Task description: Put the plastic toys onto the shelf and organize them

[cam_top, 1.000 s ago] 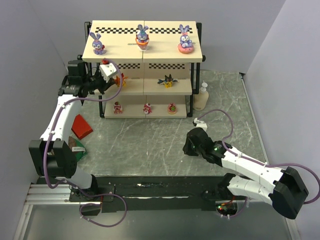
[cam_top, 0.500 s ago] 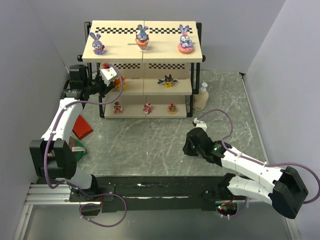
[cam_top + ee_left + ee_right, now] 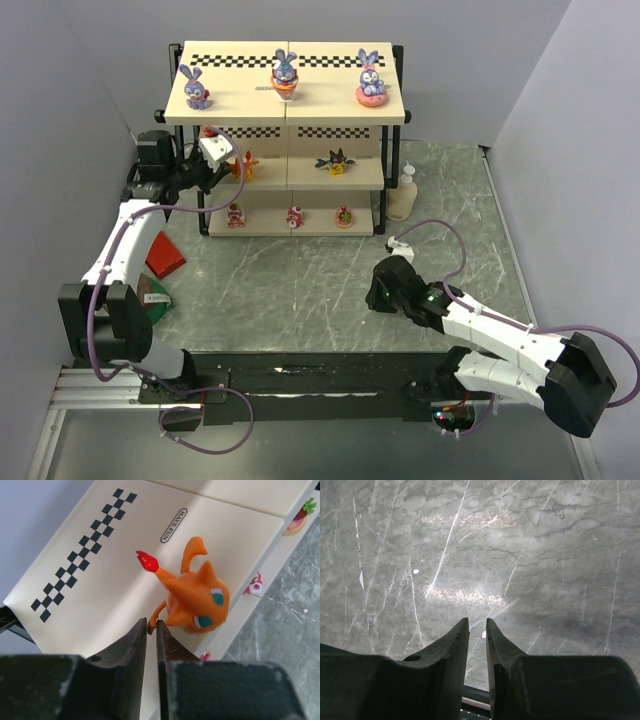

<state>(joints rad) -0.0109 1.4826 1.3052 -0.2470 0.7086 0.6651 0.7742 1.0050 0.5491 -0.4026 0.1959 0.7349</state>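
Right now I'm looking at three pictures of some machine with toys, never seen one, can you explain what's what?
Two robot arms are bolted to a table. The wide picture looks down from above; the other two come from cameras on each wrist. A shelf stands at the far side with small toys on all three boards. The left gripper is at the middle board, jaws nearly together, right against an orange toy; whether it pinches it I cannot tell. The right gripper is slightly open, holding nothing, above bare table. A bottle and red block sit near the shelf.
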